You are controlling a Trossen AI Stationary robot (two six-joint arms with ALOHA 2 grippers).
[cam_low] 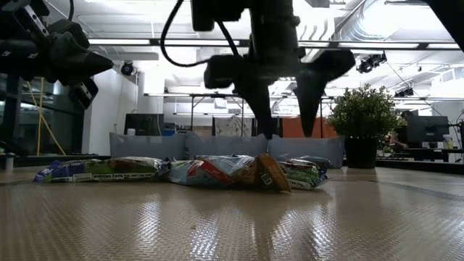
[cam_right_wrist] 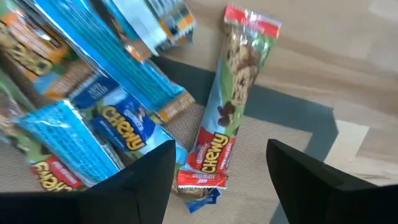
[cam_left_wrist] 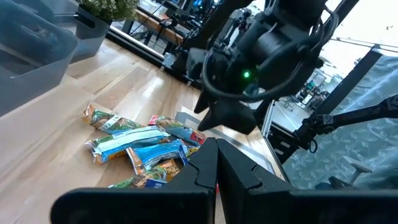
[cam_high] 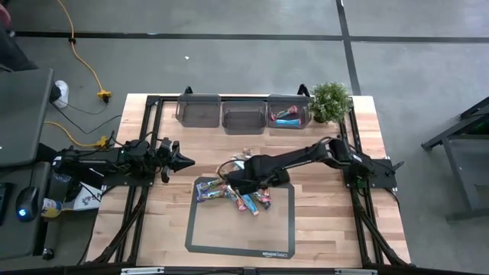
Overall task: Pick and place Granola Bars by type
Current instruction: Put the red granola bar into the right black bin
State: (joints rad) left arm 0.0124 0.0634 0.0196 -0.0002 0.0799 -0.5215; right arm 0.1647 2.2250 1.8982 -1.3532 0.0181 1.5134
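Several granola bars (cam_high: 233, 197) lie in a loose heap on the far part of a dark mat (cam_high: 279, 229); I see bright blue ones (cam_right_wrist: 93, 124) and a green-and-red one (cam_right_wrist: 230, 118). The low view shows them lying flat in a row (cam_low: 196, 172). My right gripper (cam_high: 233, 179) hangs open just above the heap (cam_low: 288, 119), pointing down, its fingers either side of the green-and-red bar's end (cam_right_wrist: 221, 180) without touching it. My left gripper (cam_high: 179, 159) waits shut, raised over the table's left part (cam_left_wrist: 214, 171), facing the heap (cam_left_wrist: 140, 149).
Three clear grey bins stand along the far edge (cam_high: 199, 109) (cam_high: 244, 116); the right one (cam_high: 289, 114) holds a few bars. A potted plant (cam_high: 330, 101) stands to the right of them. Bare wood lies between the mat and the bins.
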